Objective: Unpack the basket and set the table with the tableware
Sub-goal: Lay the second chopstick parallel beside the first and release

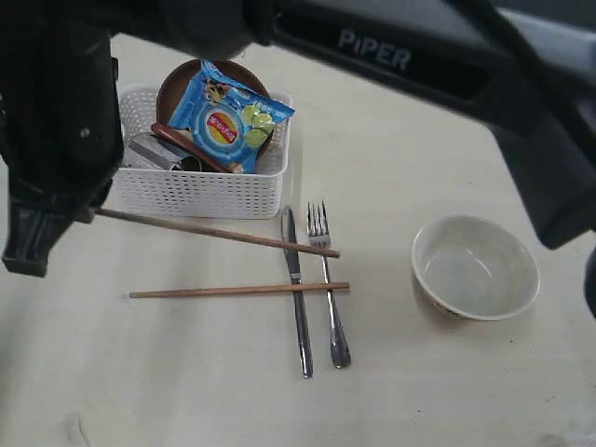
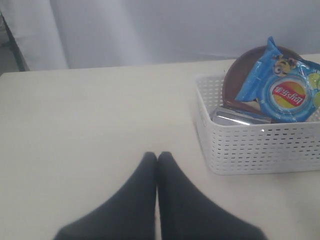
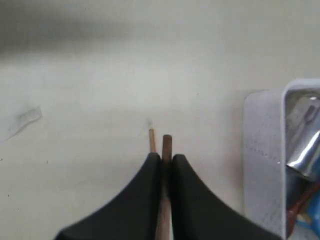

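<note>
Gripping chopstick (image 3: 167, 144), right gripper (image 3: 166, 158), beside basket (image 3: 262, 150)

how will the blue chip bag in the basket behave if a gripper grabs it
The blue chip bag looks puffed and glossy: probably light, soft-sided and slippery, easy to crush in a firm pinch. It leans loosely on the brown plate above the basket rim, so a push would likely slide or topple it.

white lattice basket (image 1: 196, 191), blue chip bag (image 1: 230, 116), cream bowl (image 1: 477, 266)
</note>
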Controlling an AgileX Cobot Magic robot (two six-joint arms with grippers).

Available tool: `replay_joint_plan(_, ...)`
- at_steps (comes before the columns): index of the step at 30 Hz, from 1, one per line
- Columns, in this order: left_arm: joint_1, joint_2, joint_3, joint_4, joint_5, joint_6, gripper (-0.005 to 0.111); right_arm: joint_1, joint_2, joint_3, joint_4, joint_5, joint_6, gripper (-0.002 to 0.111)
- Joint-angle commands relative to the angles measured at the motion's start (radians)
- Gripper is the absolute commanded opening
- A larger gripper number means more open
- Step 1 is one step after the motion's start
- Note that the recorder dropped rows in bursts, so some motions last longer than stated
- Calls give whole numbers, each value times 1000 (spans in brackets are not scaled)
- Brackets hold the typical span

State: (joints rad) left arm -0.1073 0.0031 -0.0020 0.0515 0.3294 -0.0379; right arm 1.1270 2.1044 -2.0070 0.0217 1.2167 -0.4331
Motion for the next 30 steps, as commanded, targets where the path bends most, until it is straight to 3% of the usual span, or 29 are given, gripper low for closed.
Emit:
replay_joint_plan(1,-7,-3,2,-2,-10,1,0,2,-9,75,1,4,-40,0)
replay_joint_plan(8,-7,-3,2,-2,-10,1,0,4,2,159,29,-41,-120,0)
replay_joint_plan(30,-7,-3,2,-2,-10,1,0,4,143,159,28,-206,-136,0)
